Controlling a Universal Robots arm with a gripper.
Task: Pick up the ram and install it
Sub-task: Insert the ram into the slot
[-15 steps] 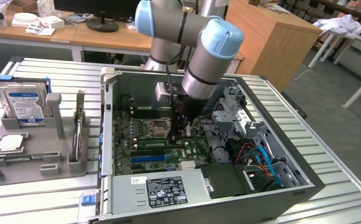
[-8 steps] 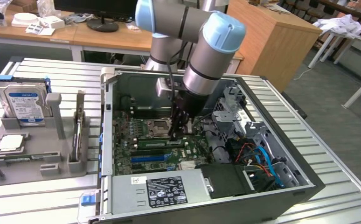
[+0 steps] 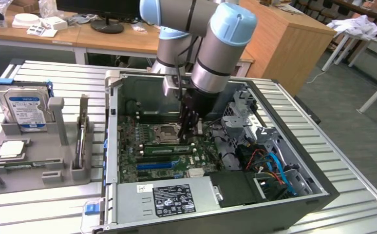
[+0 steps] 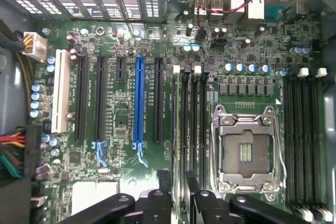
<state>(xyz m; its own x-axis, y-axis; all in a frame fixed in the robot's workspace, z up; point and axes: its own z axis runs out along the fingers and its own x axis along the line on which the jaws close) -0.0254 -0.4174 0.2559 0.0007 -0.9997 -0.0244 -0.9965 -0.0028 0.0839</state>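
- One ram (image 3: 165, 149) is sitting on edge among the long black slots of the motherboard (image 4: 210, 40). In the exterior view it is lying between the processor socket and the blue expansion slot.
- One arm (image 3: 208, 53) is reaching down into the case. Its two fingers (image 4: 157, 203) are standing partly apart over the end of the ram nearer the exterior view's right. In the wrist view, slots and board are showing through the gap between them. Whether they are touching the ram cannot be told.
- One computer case (image 3: 273, 217), with its side panel off, is lying on the slatted metal surface (image 3: 52, 78). It is holding the one motherboard, one labelled power supply (image 3: 172, 197) and one bundle of blue and orange cables (image 3: 276, 168).
- One processor socket (image 4: 244, 150) is showing its contact field inside a metal frame. Two banks of long black memory slots are flanking it, one bank on each side.
- Six expansion slots are running side by side in the wrist view: one white (image 4: 60, 90), one blue (image 4: 138, 100) and four black, one of them short.
- One grey tray (image 3: 39, 180) is resting on the surface at the exterior view's left. It is carrying one hard drive (image 3: 23, 105) standing upright and one square chip (image 3: 9, 148) lying flat.
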